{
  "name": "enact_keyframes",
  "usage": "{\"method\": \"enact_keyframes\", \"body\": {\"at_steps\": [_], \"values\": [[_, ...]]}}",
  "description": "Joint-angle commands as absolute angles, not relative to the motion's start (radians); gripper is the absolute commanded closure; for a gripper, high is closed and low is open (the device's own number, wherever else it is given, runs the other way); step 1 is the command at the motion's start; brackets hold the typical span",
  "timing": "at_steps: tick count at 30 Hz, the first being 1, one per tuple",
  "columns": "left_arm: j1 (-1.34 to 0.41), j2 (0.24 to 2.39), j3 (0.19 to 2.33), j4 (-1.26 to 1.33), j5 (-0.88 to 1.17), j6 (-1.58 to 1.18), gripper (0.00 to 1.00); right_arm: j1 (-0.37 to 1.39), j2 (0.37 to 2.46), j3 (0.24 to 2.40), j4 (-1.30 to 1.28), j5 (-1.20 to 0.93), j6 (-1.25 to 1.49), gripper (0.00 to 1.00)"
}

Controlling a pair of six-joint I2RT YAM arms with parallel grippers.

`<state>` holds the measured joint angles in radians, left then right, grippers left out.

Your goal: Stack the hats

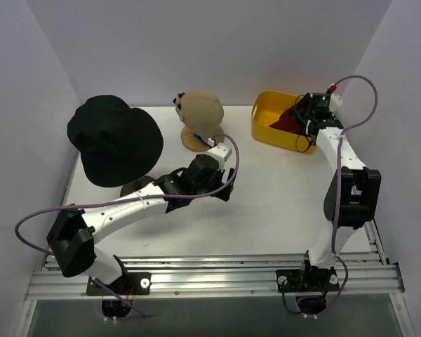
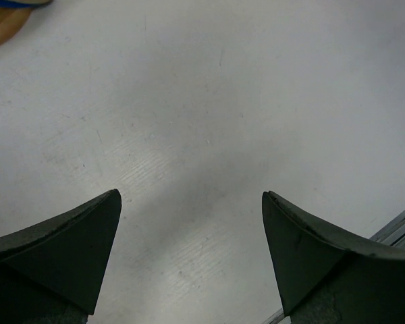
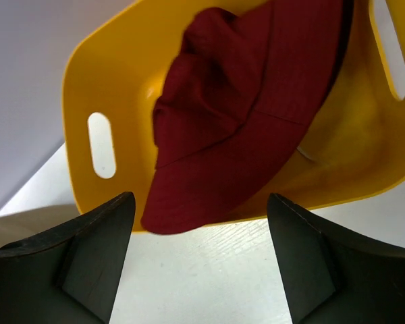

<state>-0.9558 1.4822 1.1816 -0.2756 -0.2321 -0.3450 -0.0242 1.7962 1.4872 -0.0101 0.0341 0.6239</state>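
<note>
Yellow plastic forms the slot-handled bin [image 3: 121,74], and inside this bin the dark red fabric bucket hat [image 3: 236,115] lies crumpled, with its brim reaching over the bin's rim on the side nearest to the wrist camera. The right gripper [image 3: 199,201] hangs close to the bin and faces into it. Its jaws are released and stand wide apart, with nothing between them, and they do not touch the hat. Well to the left of the bin, the tan fabric cap [image 1: 202,109] sits on a rounded form with a round wooden base [image 1: 191,142]. A thin strip of bright blue [image 2: 13,3] shows at this base, perhaps a blue cap under the tan one, but it is too small to be sure. Much further left of the bin, the black fabric bucket hat [image 1: 114,139] rests raised on a stand, of which only a dark foot [image 1: 137,187] shows. The left gripper [image 2: 191,194], roughly halfway between the bin and the black hat, hovers over the bare white counter [image 2: 223,101] with its jaws released and empty. I judge the task as only partly done: at most two hats are together, the black hat is apart, and the red hat is still in the bin, so it seems the next one to fetch.
</note>
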Motion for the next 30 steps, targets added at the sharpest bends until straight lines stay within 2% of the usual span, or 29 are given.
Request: {"method": "enact_keyframes", "body": {"at_steps": [1, 16, 19, 25, 30], "values": [[-0.956, 1.535, 1.158, -0.146, -0.19, -0.354, 0.06, -0.034, 1.822, 1.522, -0.017, 0.011, 0.8, 0.26], [-1.006, 1.654, 1.184, -0.173, -0.15, -0.308, 0.06, -0.032, 1.829, 1.408, 0.15, -0.015, 1.092, 0.27], [-1.041, 1.669, 1.209, -0.198, -0.189, -0.29, 0.06, -0.034, 1.827, 1.388, 0.163, -0.017, 1.112, 0.27], [-1.156, 1.663, 1.233, -0.206, -0.391, -0.221, 0.06, -0.034, 1.827, 1.356, 0.181, -0.028, 1.12, 0.29], [-1.16, 1.649, 1.209, -0.172, -0.423, -0.235, 0.06, -0.034, 1.824, 1.351, 0.187, -0.038, 1.121, 0.3]]}}
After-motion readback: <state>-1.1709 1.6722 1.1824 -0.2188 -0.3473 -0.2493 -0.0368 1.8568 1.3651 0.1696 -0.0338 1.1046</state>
